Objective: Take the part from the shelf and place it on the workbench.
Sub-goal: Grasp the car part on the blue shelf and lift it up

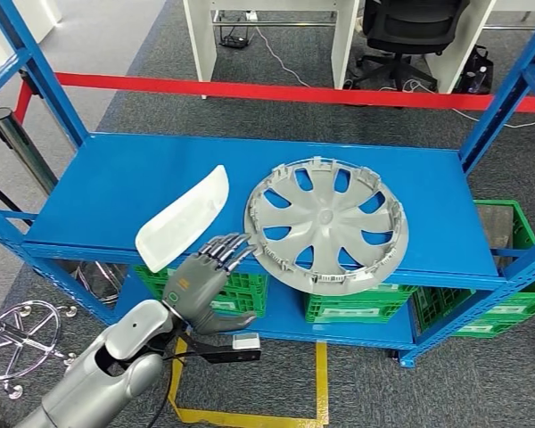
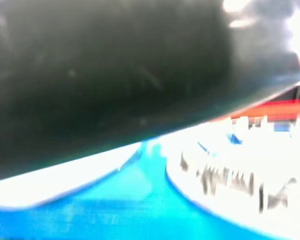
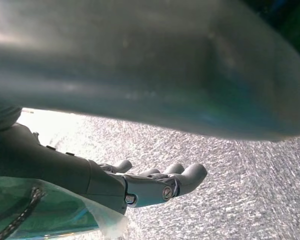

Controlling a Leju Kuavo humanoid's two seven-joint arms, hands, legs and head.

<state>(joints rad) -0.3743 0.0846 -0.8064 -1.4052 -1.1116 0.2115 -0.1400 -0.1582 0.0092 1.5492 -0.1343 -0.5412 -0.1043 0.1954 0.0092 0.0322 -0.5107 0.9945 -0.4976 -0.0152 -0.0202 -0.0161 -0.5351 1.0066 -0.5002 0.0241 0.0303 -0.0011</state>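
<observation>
Two parts lie on the shelf, the white cover slanting away just beyond the open, empty left hand.

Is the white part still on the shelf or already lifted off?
On the shelf. The white part lies at its front edge, overhanging slightly; the left hand reaches beside it, grip unclear.

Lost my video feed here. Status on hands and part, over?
Left hand open at shelf edge, fingers just right of white part, no grip yet. Right hand open, hanging over floor. Wheel cover lies close beside part.
</observation>
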